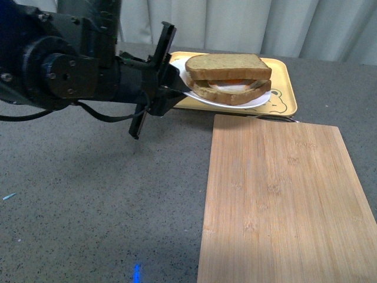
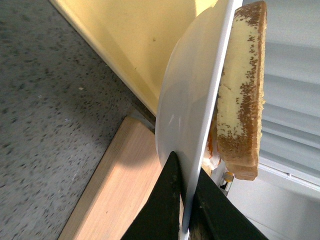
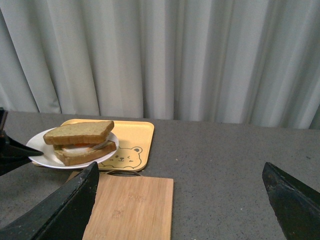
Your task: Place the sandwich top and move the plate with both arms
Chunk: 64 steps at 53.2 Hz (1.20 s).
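While pinching the rim of the plate (image 1: 254, 101) with the left hand (image 1: 175, 88), fingers (image 2: 167, 200) closing on either face, holding it raised over the left part of the tray (image 1: 283, 82). Carrying the sandwich top (image 1: 227, 63) on it, lying flat over filling and lower slice (image 1: 235, 94). Hanging the right hand (image 3: 180, 172) wide open, gripping nothing, above tabletop (image 1: 88, 194) and board (image 1: 283, 200), well apart from the plate.

Sandwich on a plate, tray beneath, board in front.
The top slice (image 1: 227, 63) lies on the bottom slice (image 1: 232, 95), on the plate (image 1: 205, 98). The plate is over the tray's (image 1: 283, 88) left part, with the left gripper (image 1: 175, 88) on its left edge. The board (image 1: 283, 200) lies before the tray, on the table (image 1: 88, 188).
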Each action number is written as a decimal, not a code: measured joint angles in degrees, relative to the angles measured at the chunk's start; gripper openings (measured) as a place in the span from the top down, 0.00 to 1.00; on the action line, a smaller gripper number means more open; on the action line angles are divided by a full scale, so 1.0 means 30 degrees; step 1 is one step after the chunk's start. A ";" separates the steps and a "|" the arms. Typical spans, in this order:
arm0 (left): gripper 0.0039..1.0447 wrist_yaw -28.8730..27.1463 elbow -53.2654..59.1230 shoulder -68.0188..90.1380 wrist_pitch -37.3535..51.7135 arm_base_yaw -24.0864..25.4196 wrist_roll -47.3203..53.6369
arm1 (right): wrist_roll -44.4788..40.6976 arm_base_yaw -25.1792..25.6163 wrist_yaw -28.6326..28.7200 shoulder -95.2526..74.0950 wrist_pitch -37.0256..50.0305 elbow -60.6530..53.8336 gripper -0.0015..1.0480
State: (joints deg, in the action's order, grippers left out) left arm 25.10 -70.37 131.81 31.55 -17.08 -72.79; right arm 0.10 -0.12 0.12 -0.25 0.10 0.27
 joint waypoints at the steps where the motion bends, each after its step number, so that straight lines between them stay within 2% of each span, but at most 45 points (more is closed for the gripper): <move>1: 0.97 -0.0007 -0.0401 0.0226 -0.0226 -0.0080 -0.0029 | 0.0007 -0.0007 0.0000 0.0000 0.0000 0.0000 0.09; 30: 0.97 -0.1035 -0.6346 0.3468 -0.3745 -0.0277 -0.0401 | 0.0007 -0.0007 -0.0007 0.0000 0.0000 0.0000 0.09; 42: 0.66 -0.1129 -0.5938 0.2973 -0.3840 -0.0240 0.0109 | 0.0007 -0.0007 0.0000 0.0000 0.0000 0.0000 0.09; 51: 0.40 -0.1508 -0.3745 0.1290 -0.3548 -0.0087 0.2018 | 0.0007 -0.0007 -0.0007 0.0000 0.0000 0.0000 0.09; 53: 0.32 -0.1661 -0.2769 0.0423 -0.3045 -0.0007 0.2951 | 0.0007 -0.0007 0.0000 0.0000 0.0000 0.0000 0.09; 57: 0.15 -0.3643 -0.0729 -0.1719 -0.2521 -0.0022 0.6317 | 0.0007 -0.0007 0.0000 0.0000 0.0000 0.0000 0.09; 59: 0.20 -0.7315 0.0969 -0.2404 0.1224 -0.0211 0.9697 | 0.0000 0.0000 -0.0007 0.0000 0.0000 0.0000 0.09; 60: 0.25 -0.9595 0.2135 -0.2776 0.3993 -0.0219 1.1548 | 0.0000 -0.0007 0.0007 0.0000 0.0000 0.0000 0.09; 62: 0.34 -1.2094 0.4262 -0.3475 0.7854 -0.0124 1.5176 | 0.0007 -0.0007 0.0000 0.0000 0.0000 0.0000 0.09; 64: 0.39 -1.2939 0.5537 -0.3985 0.9683 -0.0007 1.7427 | 0.0000 -0.0007 -0.0007 0.0000 -0.0007 0.0000 0.09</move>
State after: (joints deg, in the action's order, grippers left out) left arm -13.72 -53.76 119.85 60.60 -17.10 -20.51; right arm 0.10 -0.14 0.10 -0.25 0.08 0.27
